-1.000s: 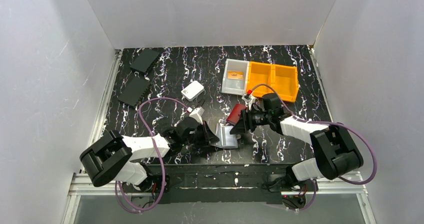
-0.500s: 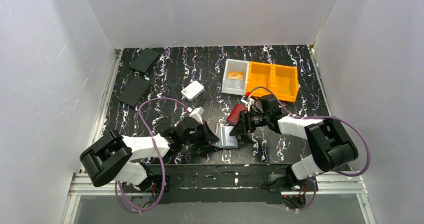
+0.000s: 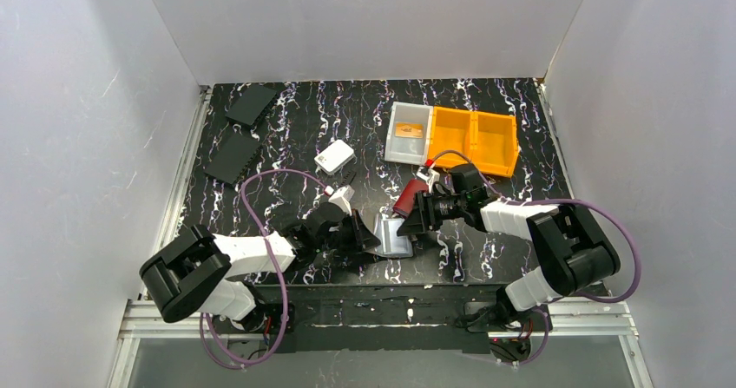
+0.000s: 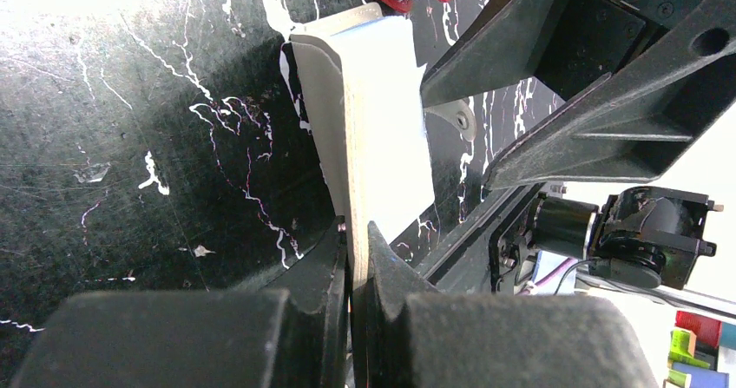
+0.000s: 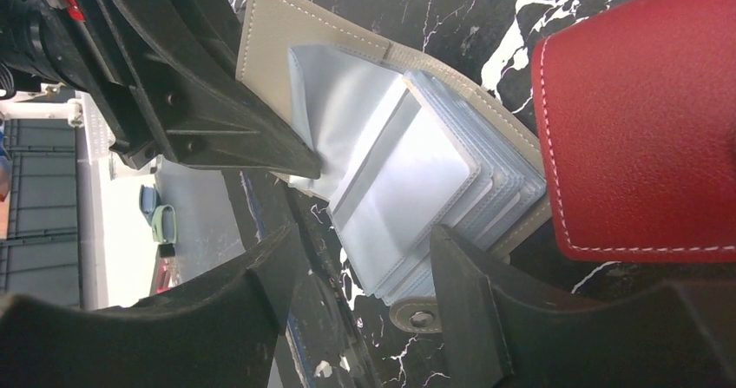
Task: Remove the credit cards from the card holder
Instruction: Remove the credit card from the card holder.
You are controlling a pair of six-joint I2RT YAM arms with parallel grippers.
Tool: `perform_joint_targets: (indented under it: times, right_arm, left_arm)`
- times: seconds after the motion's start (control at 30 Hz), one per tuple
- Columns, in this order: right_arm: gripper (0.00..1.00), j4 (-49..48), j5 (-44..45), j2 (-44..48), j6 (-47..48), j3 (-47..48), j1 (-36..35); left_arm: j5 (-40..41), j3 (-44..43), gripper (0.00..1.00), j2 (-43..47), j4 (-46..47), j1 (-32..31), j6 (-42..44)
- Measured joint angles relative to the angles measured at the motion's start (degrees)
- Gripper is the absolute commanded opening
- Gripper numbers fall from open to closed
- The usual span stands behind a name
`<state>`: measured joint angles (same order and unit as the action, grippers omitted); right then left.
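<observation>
The grey-taupe card holder (image 3: 395, 234) lies open near the table's front edge, its silvery sleeves (image 5: 408, 171) fanned out. My left gripper (image 4: 358, 232) is shut on the holder's taupe flap (image 4: 382, 119) and holds it up on edge. My right gripper (image 5: 364, 266) stands open, and the corner of the sleeve stack and the snap tab (image 5: 421, 317) lie between its fingers. The top sleeve shows a pale silvery-grey face; I cannot tell whether that is a card. One orange-brown credit card (image 3: 408, 130) lies in the clear bin.
A red wallet (image 3: 410, 197) lies right beside the card holder, under my right arm. An orange bin (image 3: 476, 136) adjoins the clear bin (image 3: 397, 145) at the back right. A small white box (image 3: 334, 156) sits mid-table, and two black panels (image 3: 233, 158) lie at the back left.
My right arm's elbow has swung a little to the left, and its gripper has edged toward the card holder. The left gripper keeps its hold on the flap.
</observation>
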<state>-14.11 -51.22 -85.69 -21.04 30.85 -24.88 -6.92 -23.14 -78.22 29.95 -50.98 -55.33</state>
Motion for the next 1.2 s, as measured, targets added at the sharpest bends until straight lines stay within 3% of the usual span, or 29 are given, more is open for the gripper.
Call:
perform_joint_targets:
  times: [0.67,1.2]
  right_arm:
    - [0.66,-7.5,-4.6,-0.1,-6.1,-0.4,-1.8]
    - [0.65,-12.4,-6.9,-2.7,-9.8,-0.3,-6.1]
  left_arm:
    - [-0.7,0.0,0.0,-1.2,0.1,0.2,-0.2]
    - [-1.9,0.0,0.35,-1.3,1.8,1.2,-2.3]
